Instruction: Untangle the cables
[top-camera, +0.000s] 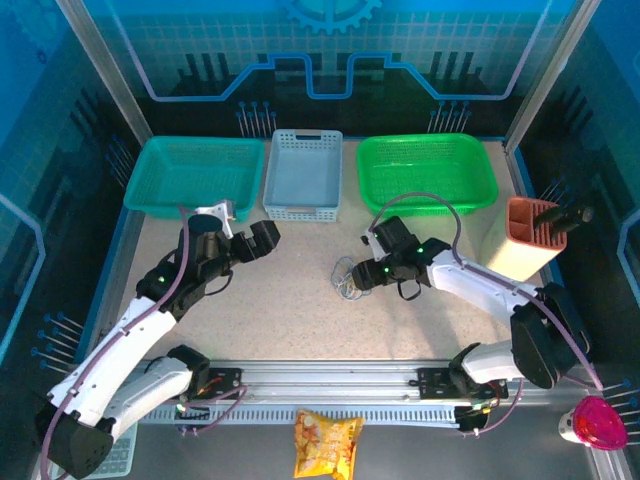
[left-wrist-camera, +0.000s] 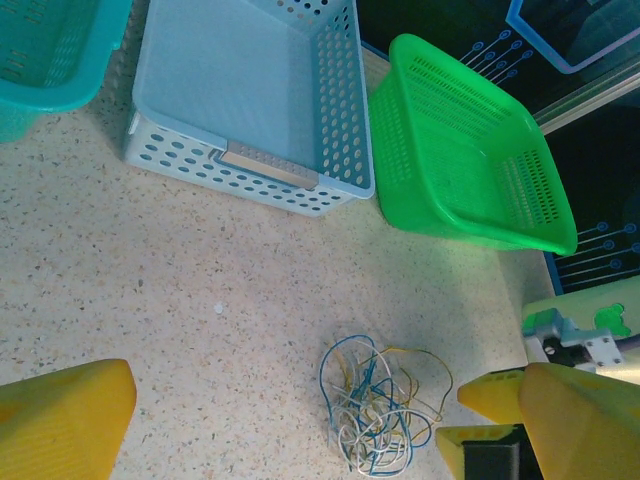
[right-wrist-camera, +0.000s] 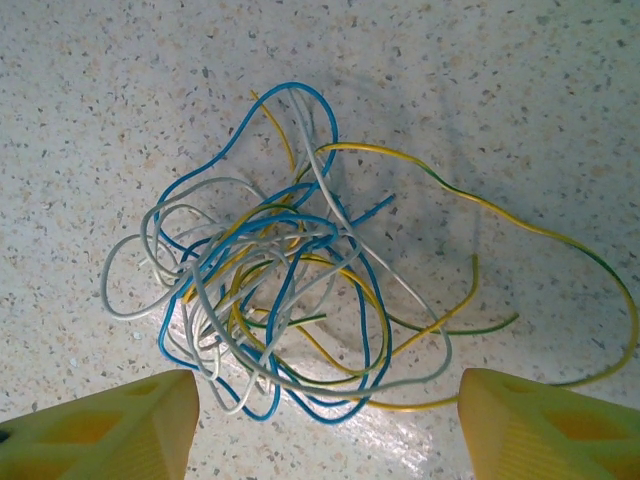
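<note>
The cables (top-camera: 348, 279) lie in a small tangled clump of white, blue and yellow wires, with a little green, on the speckled table near its middle. In the left wrist view the cables (left-wrist-camera: 378, 405) sit low and right of centre. My left gripper (top-camera: 265, 238) hangs open above the table, well to the left of the clump, and its yellow fingers (left-wrist-camera: 60, 420) frame that view. My right gripper (top-camera: 362, 275) stands open right at the clump's right side. Its fingertips (right-wrist-camera: 100, 425) flank the near edge of the cables (right-wrist-camera: 290, 270), with nothing gripped between them.
Along the back stand a teal basket (top-camera: 190, 175), a light blue basket (top-camera: 303, 172) and a green basket (top-camera: 425, 170). An orange-and-cream holder (top-camera: 530, 235) stands at the right. A snack bag (top-camera: 325, 442) and a pink object (top-camera: 598, 422) lie beyond the near rail.
</note>
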